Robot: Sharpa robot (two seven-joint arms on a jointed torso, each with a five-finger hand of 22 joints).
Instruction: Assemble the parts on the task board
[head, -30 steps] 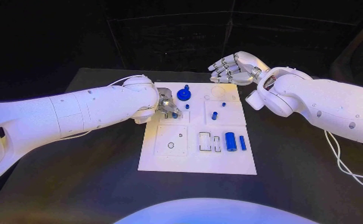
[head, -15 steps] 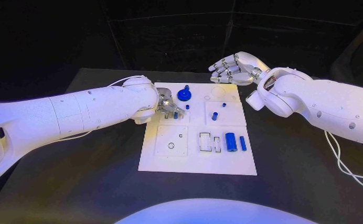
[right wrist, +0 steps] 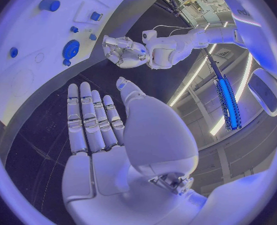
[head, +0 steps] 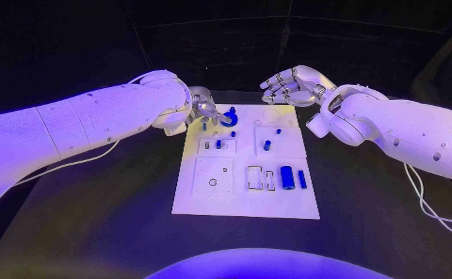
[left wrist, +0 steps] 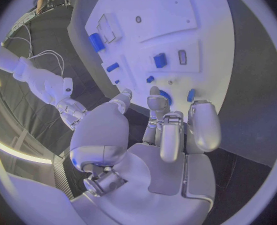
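**A:** Where did the task board [head: 247, 204] lie?

**B:** In the middle of the black tabletop [head: 113, 227], a white plate with small blue parts on it. A round blue gear-like part [head: 229, 119] stood near the board's far left corner. A small blue peg [head: 217, 143] stood just nearer than it, two more small blue pieces [head: 266, 144] sat toward the far right, and a thick blue cylinder [head: 286, 176] with a slimmer blue pin [head: 302, 178] beside it lay near the board's right edge.

**A:** And the left robot hand?

**B:** The left robot hand [head: 204, 113] hung over the board's far left corner, its fingertips [left wrist: 154, 92] right beside the round blue part. The fingers were curled downward. I could not tell whether they actually held anything.

**A:** The right one?

**B:** The right robot hand [head: 294, 87] was raised beyond the board's far right corner, well apart from every part. In the right wrist view its fingers [right wrist: 91, 117] lay straight and side by side, the palm bare, holding nothing.
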